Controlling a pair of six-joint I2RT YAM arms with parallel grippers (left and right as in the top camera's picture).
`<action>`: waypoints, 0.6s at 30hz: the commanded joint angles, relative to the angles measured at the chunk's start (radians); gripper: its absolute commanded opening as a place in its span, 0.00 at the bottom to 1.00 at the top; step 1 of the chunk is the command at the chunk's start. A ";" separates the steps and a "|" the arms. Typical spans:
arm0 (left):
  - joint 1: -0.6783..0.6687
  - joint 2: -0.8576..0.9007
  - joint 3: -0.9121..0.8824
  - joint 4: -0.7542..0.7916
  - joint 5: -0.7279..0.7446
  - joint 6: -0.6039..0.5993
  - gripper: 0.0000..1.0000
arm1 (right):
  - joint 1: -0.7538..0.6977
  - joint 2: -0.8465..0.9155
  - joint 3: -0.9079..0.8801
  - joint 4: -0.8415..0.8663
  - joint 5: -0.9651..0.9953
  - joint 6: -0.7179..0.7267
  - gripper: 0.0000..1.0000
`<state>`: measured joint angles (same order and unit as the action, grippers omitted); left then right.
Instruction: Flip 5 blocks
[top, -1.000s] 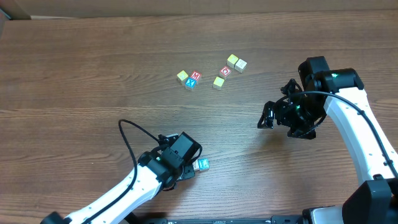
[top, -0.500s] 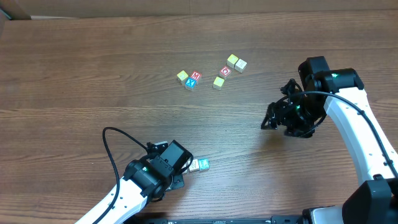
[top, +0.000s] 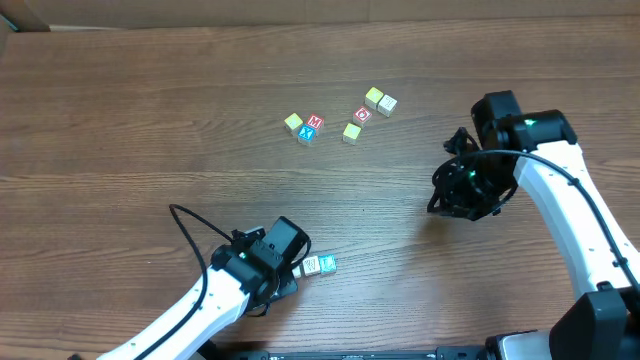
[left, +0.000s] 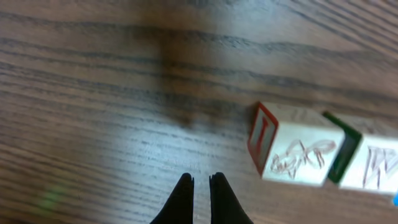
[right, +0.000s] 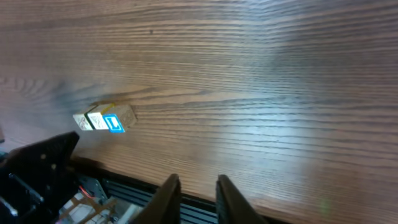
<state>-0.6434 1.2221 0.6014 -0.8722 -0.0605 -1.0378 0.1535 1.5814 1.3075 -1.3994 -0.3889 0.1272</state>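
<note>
Several small wooden blocks lie at the table's far middle, among them a red M block (top: 315, 122), a blue one (top: 308, 133) and a red O block (top: 362, 114). A row of three blocks (top: 320, 265) lies side by side near the front edge. My left gripper (top: 296, 270) is shut and empty just left of that row. In the left wrist view its tips (left: 200, 180) sit left of the red-edged block (left: 295, 146) and its neighbour (left: 368, 163). My right gripper (top: 437, 200) hovers at the right with its jaws (right: 198, 183) a narrow gap apart, holding nothing. The right wrist view shows the row (right: 102, 118) far off.
The table's front edge (right: 186, 186) runs close under the right gripper's fingers, with dark frame parts below it. My left arm (right: 37, 168) shows at the lower left of the right wrist view. A black cable (top: 190, 225) loops behind the left wrist.
The left gripper has shut and pulled back left from the three near blocks, leaving them on the table. The right gripper's jaws have narrowed from wide open to a small gap.
</note>
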 joint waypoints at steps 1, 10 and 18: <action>0.032 0.039 -0.002 0.033 0.017 0.011 0.04 | 0.032 -0.006 0.020 0.008 -0.004 -0.005 0.16; 0.061 0.048 -0.002 0.104 0.029 0.093 0.04 | 0.114 -0.006 -0.069 0.114 -0.005 0.007 0.13; 0.061 0.048 -0.002 0.127 0.029 0.127 0.04 | 0.145 -0.006 -0.224 0.262 -0.014 0.094 0.13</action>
<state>-0.5869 1.2636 0.6010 -0.7486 -0.0368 -0.9424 0.2932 1.5814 1.1236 -1.1648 -0.3901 0.1787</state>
